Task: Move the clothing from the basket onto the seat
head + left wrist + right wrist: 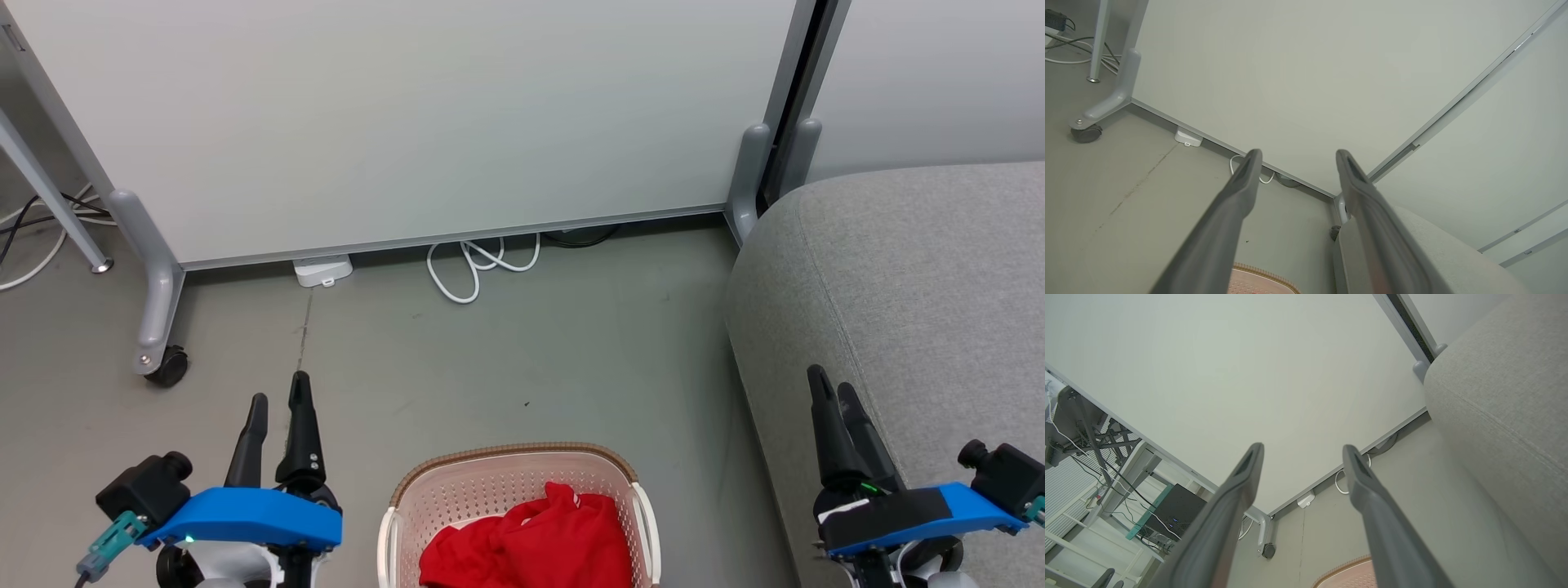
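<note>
Work not yet begun: clothing (531,543) lies in the near basket (514,456), left of the seat (914,286); left tool (279,387) and right tool (829,380) spread wide, empty.

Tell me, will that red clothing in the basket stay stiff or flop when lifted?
Probably floppy: the clothing lies crumpled in soft folds inside the basket. It would likely sag from a pinch, and looks light, being thin fabric.
</note>
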